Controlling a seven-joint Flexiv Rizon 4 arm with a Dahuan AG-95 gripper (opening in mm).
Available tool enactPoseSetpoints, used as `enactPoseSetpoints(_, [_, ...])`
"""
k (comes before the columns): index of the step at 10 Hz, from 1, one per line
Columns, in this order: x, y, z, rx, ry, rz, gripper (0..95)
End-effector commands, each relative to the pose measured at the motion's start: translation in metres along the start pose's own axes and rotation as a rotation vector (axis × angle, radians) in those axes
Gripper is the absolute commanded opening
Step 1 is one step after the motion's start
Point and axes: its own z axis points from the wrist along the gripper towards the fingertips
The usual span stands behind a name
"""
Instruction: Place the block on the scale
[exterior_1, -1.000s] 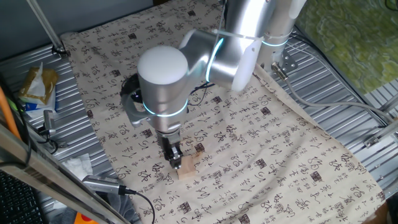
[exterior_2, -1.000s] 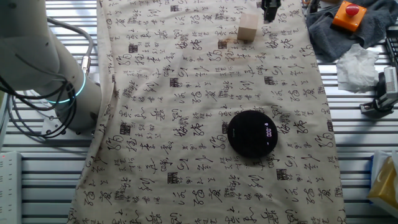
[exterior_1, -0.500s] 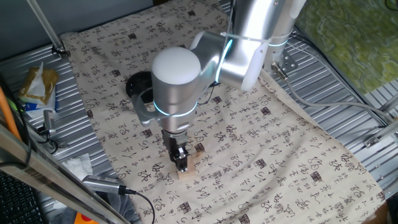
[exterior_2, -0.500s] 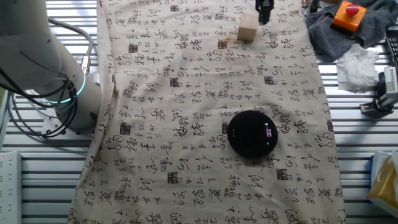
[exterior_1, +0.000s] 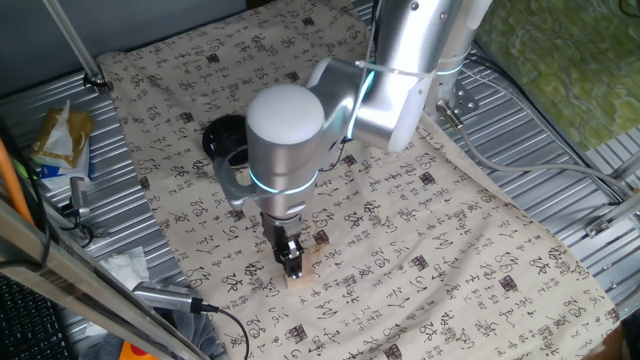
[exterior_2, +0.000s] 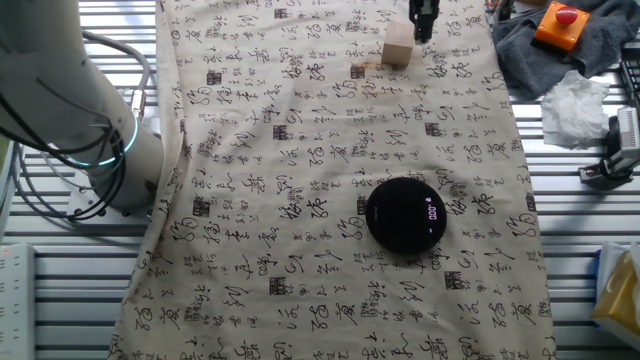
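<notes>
The block (exterior_2: 398, 45) lies on the cloth (exterior_2: 300, 200) (well apart from the scale (exterior_2: 405, 213)).

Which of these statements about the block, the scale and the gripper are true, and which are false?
1. The block lies on the cloth, not on the scale. True.
2. The gripper holds the block high above the table. False: the block rests on the cloth and the gripper is above it.
3. The scale shows a lit display. True.
4. The scale is white and square. False: it is black and round.
5. A red button sits on an orange box near the cloth's edge. True.
</notes>
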Motion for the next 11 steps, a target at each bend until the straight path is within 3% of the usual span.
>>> enactPoseSetpoints(1, [0.001, 0.001, 0.004, 0.0, -0.004, -0.001, 76.0])
enactPoseSetpoints(4, [0.004, 0.003, 0.011, -0.004, -0.003, 0.047, 76.0])
enactPoseSetpoints(8, [0.004, 0.002, 0.016, -0.018, -0.013, 0.244, 76.0])
enactPoseSetpoints(11, [0.006, 0.0, 0.024, -0.02, -0.025, 0.235, 76.0])
